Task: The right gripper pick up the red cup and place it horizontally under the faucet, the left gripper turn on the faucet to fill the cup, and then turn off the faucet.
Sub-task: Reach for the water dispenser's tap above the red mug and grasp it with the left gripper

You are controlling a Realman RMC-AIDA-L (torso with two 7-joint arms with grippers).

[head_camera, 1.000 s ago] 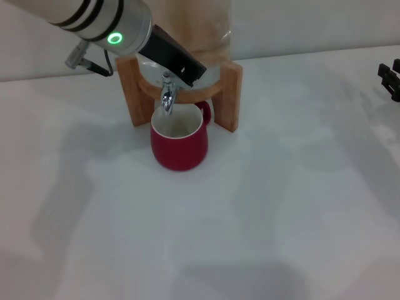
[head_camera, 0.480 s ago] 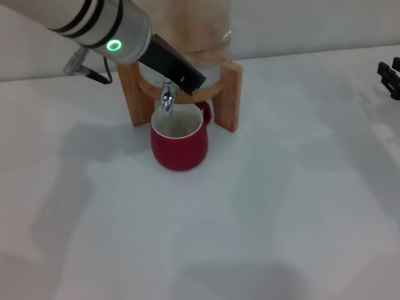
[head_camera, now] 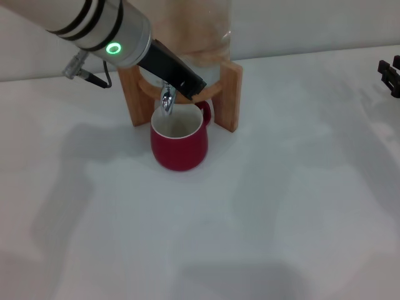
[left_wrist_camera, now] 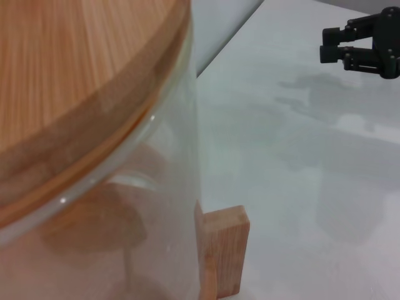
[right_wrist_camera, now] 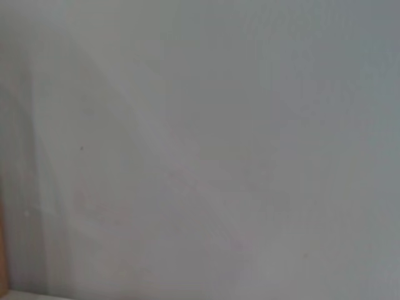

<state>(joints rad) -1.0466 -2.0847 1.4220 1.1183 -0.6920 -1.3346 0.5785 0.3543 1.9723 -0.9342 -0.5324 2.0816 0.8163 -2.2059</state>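
The red cup (head_camera: 179, 147) stands upright on the white table, its cream inside facing up and its handle toward the stand. The chrome faucet (head_camera: 167, 100) hangs just above the cup's far rim. My left gripper (head_camera: 195, 82) reaches in from the upper left, with the green ring on the arm behind it. It lies across the top of the faucet, where the lever is hidden under it, and looks shut. My right gripper (head_camera: 390, 74) is parked at the far right edge. It also shows in the left wrist view (left_wrist_camera: 326, 44), open and empty.
The glass dispenser (head_camera: 209, 37) sits in a wooden stand (head_camera: 230, 94) at the back. The left wrist view shows its wooden lid (left_wrist_camera: 75, 62), glass wall (left_wrist_camera: 125, 206) and one stand post (left_wrist_camera: 226, 250). The right wrist view shows only a pale blank surface.
My left gripper has dropped slightly lower over the top of the faucet. The cup and the right gripper have not moved.
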